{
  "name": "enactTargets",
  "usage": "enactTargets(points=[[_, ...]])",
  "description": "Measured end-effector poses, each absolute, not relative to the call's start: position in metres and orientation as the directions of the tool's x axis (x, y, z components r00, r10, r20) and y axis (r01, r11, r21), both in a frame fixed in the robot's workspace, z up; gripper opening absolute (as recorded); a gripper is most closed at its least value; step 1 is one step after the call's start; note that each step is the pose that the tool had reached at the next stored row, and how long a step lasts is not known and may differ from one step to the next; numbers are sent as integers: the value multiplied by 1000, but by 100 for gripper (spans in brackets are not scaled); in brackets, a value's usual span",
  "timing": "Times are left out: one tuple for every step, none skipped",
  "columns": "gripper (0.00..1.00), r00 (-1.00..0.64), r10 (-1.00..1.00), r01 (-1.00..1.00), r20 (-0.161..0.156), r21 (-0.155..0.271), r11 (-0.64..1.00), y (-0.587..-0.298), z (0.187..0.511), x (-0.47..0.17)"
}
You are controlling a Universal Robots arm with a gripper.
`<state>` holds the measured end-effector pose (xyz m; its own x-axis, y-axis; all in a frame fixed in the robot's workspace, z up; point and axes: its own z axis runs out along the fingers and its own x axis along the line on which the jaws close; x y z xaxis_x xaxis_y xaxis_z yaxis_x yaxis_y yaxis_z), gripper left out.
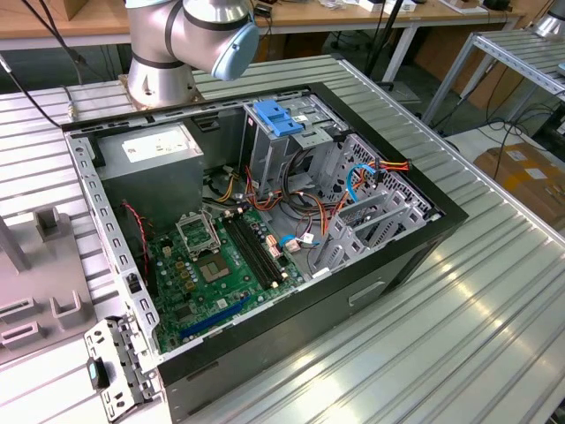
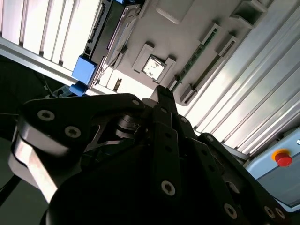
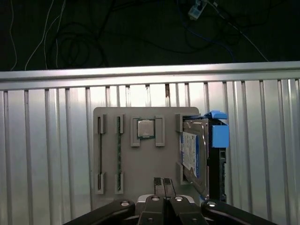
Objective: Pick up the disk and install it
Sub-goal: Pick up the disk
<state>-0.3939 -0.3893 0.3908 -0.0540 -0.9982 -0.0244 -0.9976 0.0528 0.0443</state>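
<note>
Pick-up stage: the tool (image 3: 162, 183), clenched and empty, hovers above the grey holder (image 3: 140, 164) near the bench (image 3: 47, 140) edge, where the disk (image 3: 192, 157) stands edgewise. Grasping it likely calls for opening and centring over it.

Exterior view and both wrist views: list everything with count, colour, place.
disk: one, silver, blue rails, on edge in the holder plate's end slot.
holder plate: one, grey, on the table.
processor chip: one, silver, in the plate's middle cradle.
thin boards: two, dark, in the plate's slots.
computer case: one, black, open, on the table.
motherboard: one, green, inside the case.
power-supply box: one, grey, inside the case.
latch bracket: one, light blue, inside the case.
table: one, silver, slatted.
robot arm: one, silver and pale blue, beyond the case.
gripper: one, black, over the holder plate, fingers together, empty.
</note>
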Motion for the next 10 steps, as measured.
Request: enactTargets(points=[[11, -54, -998, -998, -24, 44, 53, -389, 391, -394], [11, -54, -998, -998, -24, 44, 53, -389, 391, -394], [11, -54, -998, -998, -24, 44, 53, -389, 391, -394], [11, -54, -998, -998, -24, 44, 53, -389, 391, -394], [24, -54, -998, -998, -24, 44, 53, -389, 391, -394], [29, -54, -998, -998, -24, 44, 53, -389, 391, -394], [29, -54, -998, -998, -24, 44, 53, -389, 391, -394], [36, -54, -998, -998, -24, 44, 53, -389, 391, -394], [42, -54, -998, -998, -24, 44, 53, -389, 391, -394], [48, -54, -998, -998, -24, 44, 53, -389, 391, -394]])
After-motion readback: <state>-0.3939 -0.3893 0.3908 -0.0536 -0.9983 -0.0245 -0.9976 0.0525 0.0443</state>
